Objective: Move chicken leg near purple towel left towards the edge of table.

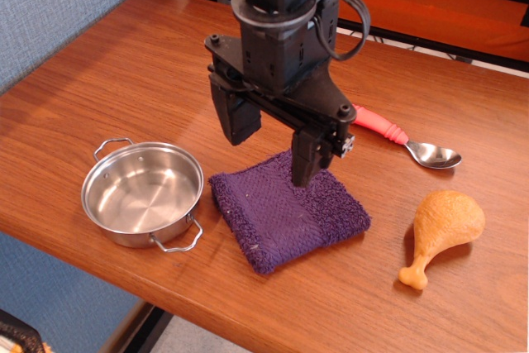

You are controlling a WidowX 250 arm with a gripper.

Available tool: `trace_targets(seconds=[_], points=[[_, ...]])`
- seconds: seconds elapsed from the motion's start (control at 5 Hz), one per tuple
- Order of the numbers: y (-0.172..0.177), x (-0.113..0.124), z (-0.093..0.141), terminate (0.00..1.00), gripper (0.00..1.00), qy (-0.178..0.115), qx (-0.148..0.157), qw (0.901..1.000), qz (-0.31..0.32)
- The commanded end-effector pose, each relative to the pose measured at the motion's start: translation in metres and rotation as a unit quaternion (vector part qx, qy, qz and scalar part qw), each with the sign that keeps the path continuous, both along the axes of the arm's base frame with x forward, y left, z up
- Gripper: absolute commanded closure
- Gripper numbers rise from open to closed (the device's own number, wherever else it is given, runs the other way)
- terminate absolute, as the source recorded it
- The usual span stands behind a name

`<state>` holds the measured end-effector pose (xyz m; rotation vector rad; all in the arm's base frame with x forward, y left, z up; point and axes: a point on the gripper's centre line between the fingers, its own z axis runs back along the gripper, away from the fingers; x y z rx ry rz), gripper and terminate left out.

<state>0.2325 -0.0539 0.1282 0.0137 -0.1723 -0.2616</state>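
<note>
The chicken leg [441,231] is an orange-tan toy drumstick lying on the table [124,72] at the right, bone tip toward the front edge. The purple towel [285,212] lies flat left of it, near the front middle. My gripper [269,155] is black, open and empty, its two fingers pointing down. It hovers over the towel's back edge, well left of the chicken leg.
A steel pan [142,193] with two wire handles stands at the front left, beside the towel. A spoon [407,142] with a red handle lies behind the chicken leg. The table's front edge runs close below the pan.
</note>
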Motion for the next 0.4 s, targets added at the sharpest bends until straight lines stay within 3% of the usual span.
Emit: trace_targets(seconds=[0.0, 0.2], points=[[0.0, 0.0, 0.0, 0.0, 0.0, 0.0, 0.0, 1.0, 0.0], [-0.029, 0.016, -0.009, 0.0, 0.0, -0.042, -0.028, 0.9987, 0.007]])
